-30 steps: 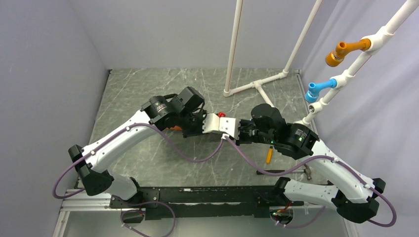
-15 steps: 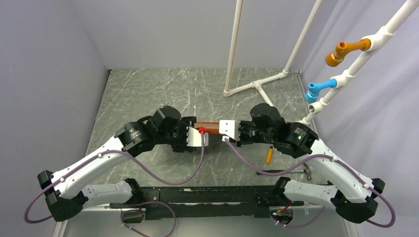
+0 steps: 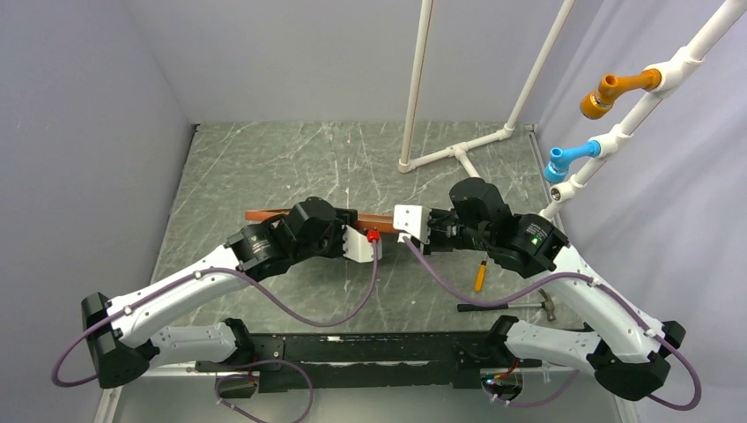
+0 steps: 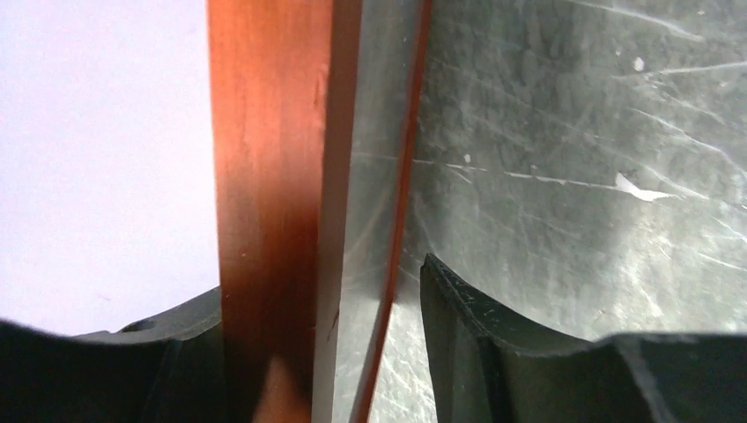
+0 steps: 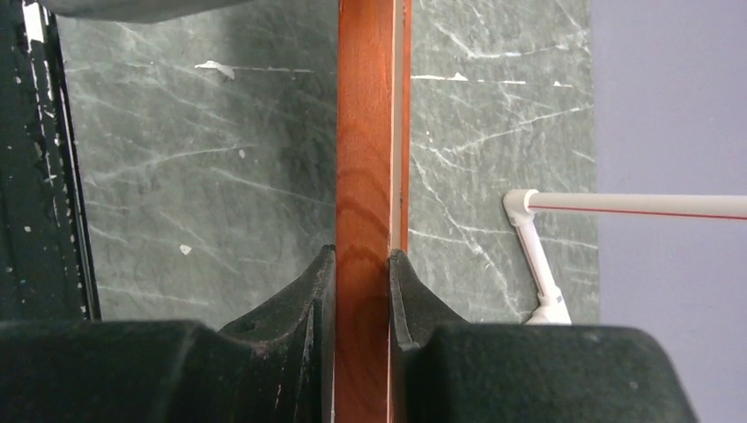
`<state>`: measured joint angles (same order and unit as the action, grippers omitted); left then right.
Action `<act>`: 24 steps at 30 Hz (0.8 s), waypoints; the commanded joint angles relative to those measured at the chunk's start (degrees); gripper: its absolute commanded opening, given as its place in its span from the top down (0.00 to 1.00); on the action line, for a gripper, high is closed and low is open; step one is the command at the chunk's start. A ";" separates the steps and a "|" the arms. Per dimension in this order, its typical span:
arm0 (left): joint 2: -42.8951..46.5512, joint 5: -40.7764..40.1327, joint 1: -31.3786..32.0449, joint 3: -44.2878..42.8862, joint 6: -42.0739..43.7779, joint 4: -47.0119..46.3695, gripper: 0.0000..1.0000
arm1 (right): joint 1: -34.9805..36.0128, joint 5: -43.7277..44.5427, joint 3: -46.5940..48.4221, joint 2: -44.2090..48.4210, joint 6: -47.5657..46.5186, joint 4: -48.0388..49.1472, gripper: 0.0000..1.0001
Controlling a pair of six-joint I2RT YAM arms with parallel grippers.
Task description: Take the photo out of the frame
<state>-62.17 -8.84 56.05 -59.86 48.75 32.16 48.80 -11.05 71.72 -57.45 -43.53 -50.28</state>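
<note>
The frame is up off the table, edge-on to the top camera, a thin reddish-brown strip running left to right. My right gripper is shut on its right end; both pads press the wooden edge. My left gripper sits around the frame near its middle with the jaws apart. In the left wrist view the wood lies against the left finger, and the right finger stands off it with a gap. A pale grey strip runs beside the wood. The photo's picture side is hidden.
An orange-handled screwdriver and a hammer lie on the marble table under the right arm. A white pipe stand rises at the back right. Grey walls close in the left and back sides.
My left arm has swung down and back, and its gripper has slid left along the frame away from the right gripper. More of the frame's edge now shows. The right gripper has kept its hold.
</note>
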 commanded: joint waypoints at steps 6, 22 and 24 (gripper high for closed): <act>-4.53 3.99 0.24 -12.83 -7.88 13.89 1.00 | -0.19 0.85 5.92 3.93 10.71 1.85 0.14; -21.46 18.77 -3.37 -48.52 -25.49 43.40 1.00 | -0.27 27.33 9.88 15.42 29.29 14.92 0.00; -23.03 20.52 -6.28 -46.76 -26.01 42.33 1.00 | -0.21 27.31 8.11 16.50 29.90 15.82 0.00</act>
<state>-81.34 7.42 54.04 -105.65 26.00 71.48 48.47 13.23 82.11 -42.04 -17.63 -37.54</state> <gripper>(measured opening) 0.570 0.994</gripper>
